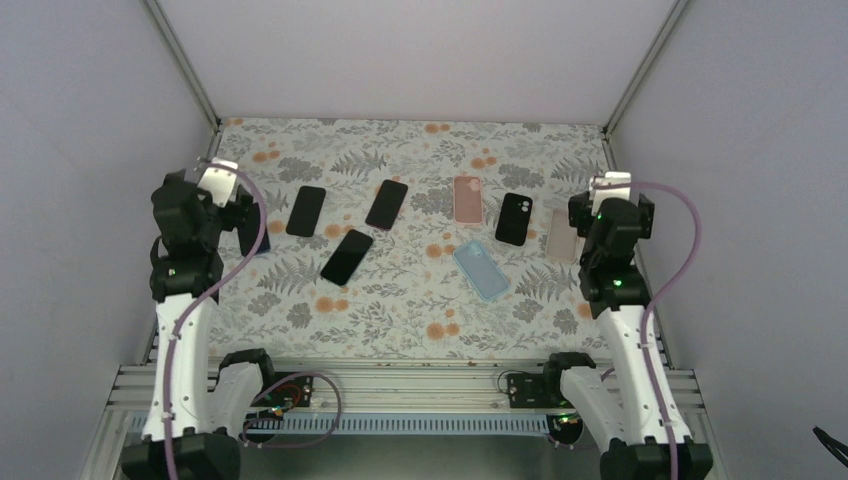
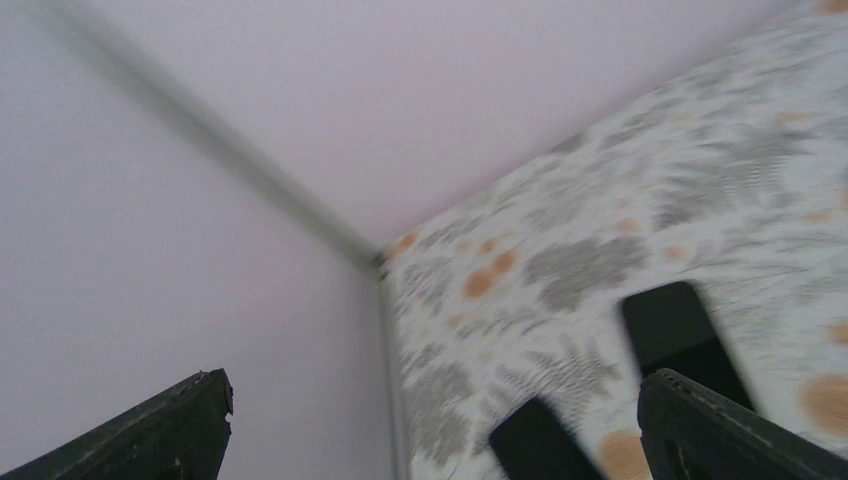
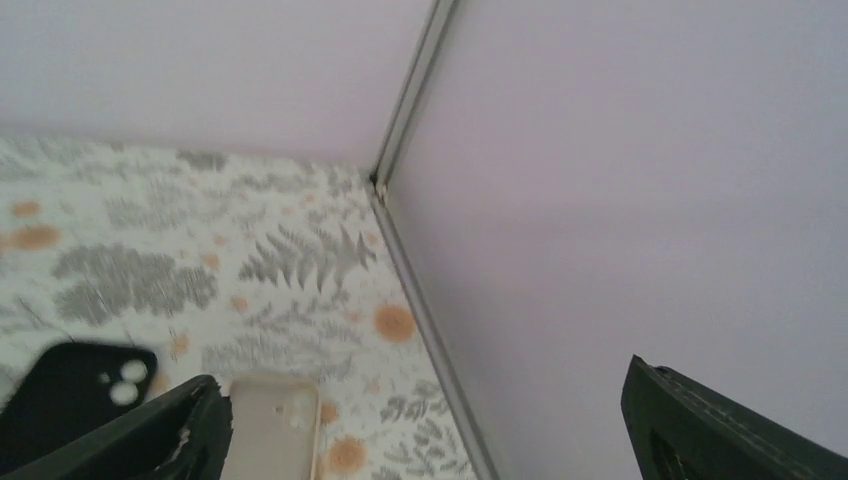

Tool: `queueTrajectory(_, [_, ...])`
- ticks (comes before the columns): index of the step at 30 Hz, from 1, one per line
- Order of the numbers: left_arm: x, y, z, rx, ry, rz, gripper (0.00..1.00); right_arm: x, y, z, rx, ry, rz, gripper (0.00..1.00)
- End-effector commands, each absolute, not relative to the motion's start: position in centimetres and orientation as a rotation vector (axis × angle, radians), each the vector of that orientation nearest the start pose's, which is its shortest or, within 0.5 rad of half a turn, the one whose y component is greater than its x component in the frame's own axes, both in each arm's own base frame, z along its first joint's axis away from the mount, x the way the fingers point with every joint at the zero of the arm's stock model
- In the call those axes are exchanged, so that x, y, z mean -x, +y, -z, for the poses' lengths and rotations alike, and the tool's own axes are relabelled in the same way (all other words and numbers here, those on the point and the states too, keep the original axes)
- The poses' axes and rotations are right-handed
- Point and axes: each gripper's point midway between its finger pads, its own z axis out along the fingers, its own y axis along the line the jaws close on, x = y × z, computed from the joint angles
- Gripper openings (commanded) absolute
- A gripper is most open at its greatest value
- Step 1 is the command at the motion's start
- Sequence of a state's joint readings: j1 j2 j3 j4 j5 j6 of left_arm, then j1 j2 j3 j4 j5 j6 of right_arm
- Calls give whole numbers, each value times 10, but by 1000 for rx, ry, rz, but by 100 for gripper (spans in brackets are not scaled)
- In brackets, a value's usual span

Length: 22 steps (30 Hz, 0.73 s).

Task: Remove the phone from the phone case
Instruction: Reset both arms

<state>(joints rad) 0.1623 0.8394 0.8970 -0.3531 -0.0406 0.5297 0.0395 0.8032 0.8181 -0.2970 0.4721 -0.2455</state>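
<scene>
Four black phones lie screen-up left of centre. To the right lie a pink case, a black case with its camera side up, a beige case and a blue case. I cannot tell which case has a phone in it. My left gripper hangs open above the table's left edge, with two black phones below it. My right gripper hangs open at the right edge, beside the beige case and black case. Neither gripper touches anything.
A fern-patterned cloth covers the table. Grey walls close it in at the back, left and right, with corner posts. The arm bases and a metal rail run along the near edge.
</scene>
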Motion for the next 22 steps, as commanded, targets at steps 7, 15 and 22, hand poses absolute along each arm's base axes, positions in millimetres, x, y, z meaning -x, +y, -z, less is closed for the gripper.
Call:
queueTrajectory(7, [-278,79,-263,-79,1845,-407,100,-329,-76,-228,-177,1928,536,100])
queueTrajectory(15, [-284,58,-244,-180,1912,-258,100,-326,-46,-216,12,1964,394,100])
queueTrajectory(22, [-278,59,-241,-202,1919,-199,100,-319,-34,-229,57,1912,332,100])
